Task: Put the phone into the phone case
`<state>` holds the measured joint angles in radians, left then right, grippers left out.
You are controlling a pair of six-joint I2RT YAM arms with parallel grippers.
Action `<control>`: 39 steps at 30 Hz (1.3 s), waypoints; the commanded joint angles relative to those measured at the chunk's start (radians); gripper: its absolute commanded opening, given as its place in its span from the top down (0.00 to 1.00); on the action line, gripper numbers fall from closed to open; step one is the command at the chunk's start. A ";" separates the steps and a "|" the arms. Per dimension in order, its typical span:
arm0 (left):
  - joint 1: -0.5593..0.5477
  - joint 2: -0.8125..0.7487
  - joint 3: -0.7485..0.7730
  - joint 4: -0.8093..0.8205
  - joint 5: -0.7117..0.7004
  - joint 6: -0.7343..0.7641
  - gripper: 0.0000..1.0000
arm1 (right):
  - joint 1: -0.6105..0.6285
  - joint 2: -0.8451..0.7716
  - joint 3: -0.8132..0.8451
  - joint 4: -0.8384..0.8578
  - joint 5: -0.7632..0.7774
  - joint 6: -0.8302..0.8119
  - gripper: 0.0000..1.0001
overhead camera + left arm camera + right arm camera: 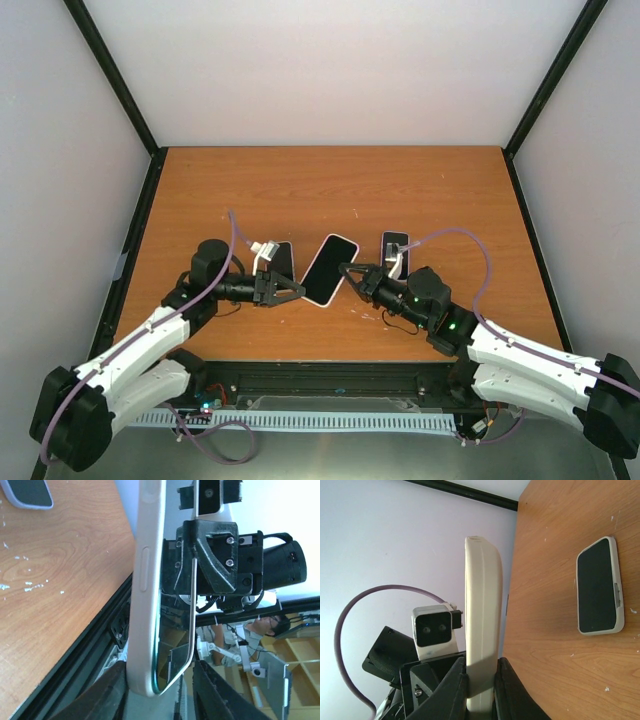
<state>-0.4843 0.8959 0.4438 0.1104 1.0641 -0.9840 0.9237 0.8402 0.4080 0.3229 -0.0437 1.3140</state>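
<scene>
Right gripper point(481, 669) clamped one edge of the white phone case point(482, 605), left gripper point(288, 289) straddled it, grip unclear; I judged it light, stiff, slick, best pinched across its long edges.

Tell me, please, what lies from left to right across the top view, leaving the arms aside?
left phone → white case → right phone

Table top point(330, 180) noted as smooth wood-grain, flecked with white scuffs. Phone case point(481, 630) recorded as matt cream plastic, smooth. Phone point(175, 640) face observed as glossy, mirror-like glass.
</scene>
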 commanded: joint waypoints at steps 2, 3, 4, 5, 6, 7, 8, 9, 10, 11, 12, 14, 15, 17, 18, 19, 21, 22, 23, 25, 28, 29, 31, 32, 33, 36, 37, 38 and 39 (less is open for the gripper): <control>-0.002 0.026 0.008 -0.011 0.026 0.001 0.69 | 0.001 -0.013 -0.002 0.045 0.046 0.025 0.95; -0.002 0.027 0.010 -0.017 0.022 0.004 0.72 | 0.001 -0.012 -0.002 0.044 0.048 0.024 0.95; -0.002 0.030 0.012 -0.024 0.017 0.006 0.75 | 0.001 -0.011 -0.002 0.042 0.049 0.022 0.95; -0.003 0.035 0.016 -0.032 0.013 0.012 0.80 | 0.001 -0.009 -0.001 0.040 0.047 0.021 0.95; -0.002 0.044 0.022 -0.042 0.011 0.022 0.84 | 0.001 -0.007 0.000 0.038 0.046 0.020 0.95; -0.002 0.051 0.027 -0.053 0.008 0.030 0.88 | 0.001 -0.004 -0.001 0.036 0.045 0.021 0.95; -0.003 0.060 0.034 -0.067 0.001 0.041 0.91 | 0.001 -0.001 0.000 0.039 0.043 0.020 0.95; -0.002 0.066 0.042 -0.088 -0.010 0.055 0.94 | 0.001 0.004 0.000 0.040 0.039 0.018 0.95; -0.002 0.072 0.052 -0.114 -0.027 0.069 0.96 | 0.001 0.010 0.001 0.040 0.035 0.018 0.95; -0.002 0.079 0.064 -0.143 -0.050 0.085 0.97 | 0.001 0.016 0.003 0.040 0.030 0.017 0.95; -0.002 0.082 0.076 -0.185 -0.073 0.100 0.98 | 0.001 0.020 0.003 0.041 0.025 0.018 0.95; -0.002 0.089 0.088 -0.207 -0.091 0.110 0.98 | 0.001 0.028 0.002 0.049 0.013 0.025 0.95; -0.002 0.090 0.088 -0.206 -0.092 0.111 0.98 | 0.001 0.033 0.003 0.052 0.007 0.025 0.95; -0.002 0.091 0.088 -0.205 -0.093 0.109 0.96 | 0.001 0.040 0.007 0.054 -0.002 0.020 0.95; -0.001 0.091 0.089 -0.204 -0.093 0.109 0.95 | 0.001 0.044 0.010 0.054 -0.005 0.015 0.95; -0.002 0.090 0.091 -0.205 -0.095 0.109 0.94 | 0.001 0.047 0.009 0.051 -0.007 0.010 0.95; -0.002 0.087 0.098 -0.214 -0.106 0.112 0.83 | 0.001 0.052 0.007 0.047 -0.006 0.003 0.95; -0.002 0.085 0.105 -0.225 -0.118 0.115 0.73 | 0.001 0.053 0.005 0.045 -0.004 -0.004 0.95; -0.002 0.084 0.112 -0.240 -0.138 0.119 0.61 | 0.001 0.053 0.001 0.039 0.001 -0.012 0.95; -0.002 0.077 0.131 -0.281 -0.179 0.137 0.42 | 0.001 0.047 -0.009 0.022 0.012 -0.025 0.95; -0.002 0.063 0.160 -0.352 -0.261 0.169 0.21 | -0.013 0.050 -0.014 -0.016 -0.007 -0.057 0.94; -0.002 0.057 0.169 -0.369 -0.290 0.179 0.14 | -0.017 0.051 -0.008 -0.042 -0.010 -0.079 0.95; -0.002 0.045 0.193 -0.409 -0.349 0.199 0.01 | -0.022 0.052 0.011 -0.117 0.011 -0.125 0.94; -0.002 0.042 0.203 -0.423 -0.374 0.205 0.01 | -0.030 0.053 0.016 -0.147 0.010 -0.148 0.95; -0.002 0.037 0.211 -0.436 -0.399 0.212 0.00 | -0.047 0.059 0.023 -0.167 0.001 -0.173 0.94; -0.002 0.026 0.228 -0.473 -0.474 0.235 0.01 | -0.115 0.103 0.051 -0.214 -0.075 -0.253 0.95; -0.002 0.023 0.234 -0.484 -0.499 0.242 0.00 | -0.136 0.122 0.061 -0.224 -0.102 -0.285 0.94; -0.001 0.020 0.238 -0.495 -0.523 0.250 0.01 | -0.155 0.147 0.073 -0.233 -0.132 -0.312 0.94; -0.002 0.018 0.241 -0.503 -0.547 0.257 0.01 | -0.178 0.177 0.084 -0.233 -0.177 -0.342 0.94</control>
<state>-0.4843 0.9344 0.6342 -0.3157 0.6540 -0.7860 0.8101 0.9573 0.4179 0.0956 -0.1028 1.1172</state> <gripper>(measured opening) 0.994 0.122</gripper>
